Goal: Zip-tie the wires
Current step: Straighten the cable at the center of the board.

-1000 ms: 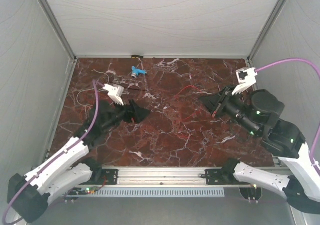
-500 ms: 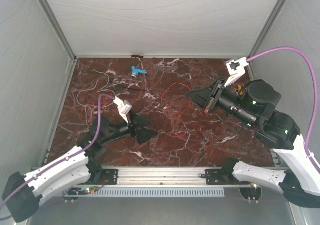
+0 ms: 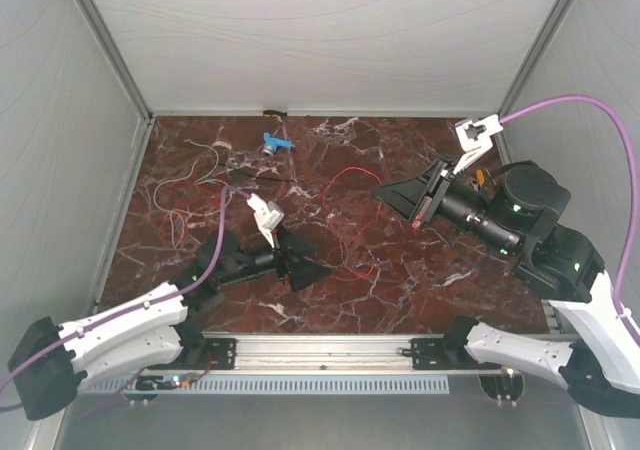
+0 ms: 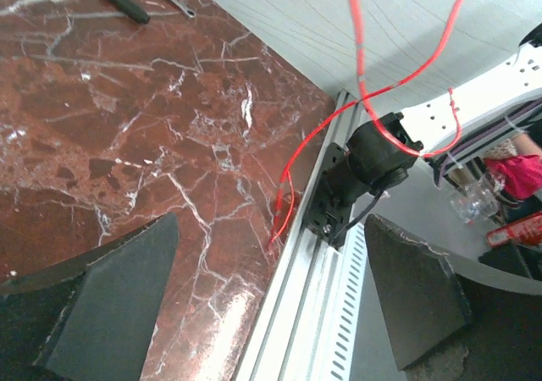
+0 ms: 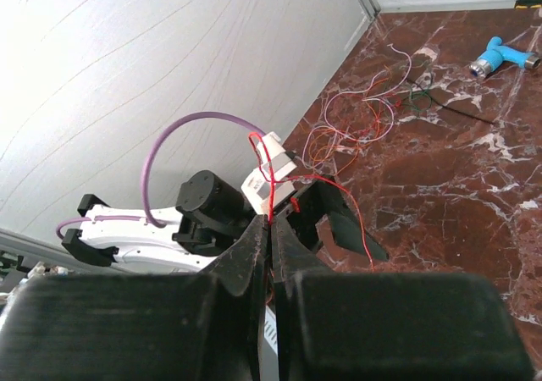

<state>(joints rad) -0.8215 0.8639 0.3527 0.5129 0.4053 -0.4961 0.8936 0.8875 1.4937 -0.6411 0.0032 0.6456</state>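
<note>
The wires [image 3: 200, 175] are very thin, limp strands in white, pink, orange and red. Most of them lie in a loose, curling tangle on the far left part of the dark red marbled surface [image 3: 450, 290]. In the right wrist view the tangle [image 5: 364, 114] shows as overlapping loops, with a darker strand running out of it toward the small blue-and-white piece [image 5: 500, 59] near the back wall.

One red wire [image 3: 345, 172] is apart from the heap. It arches up off the surface at mid-table and runs to the right pincer [image 3: 382, 191], which is raised above the right half of the surface. That pincer [image 5: 269, 224] is pressed together on the strand: the red line comes up out of the seam between its fingers, kinks, and drops away in a long thin curve.

The left pincer [image 3: 308, 257] is held well above the near middle of the surface, its fingers spread wide and holding nothing. From its wrist camera, the red wire [image 4: 284, 195] hangs down through the gap between the two dark fingers [image 4: 110, 296], touching neither.
</note>
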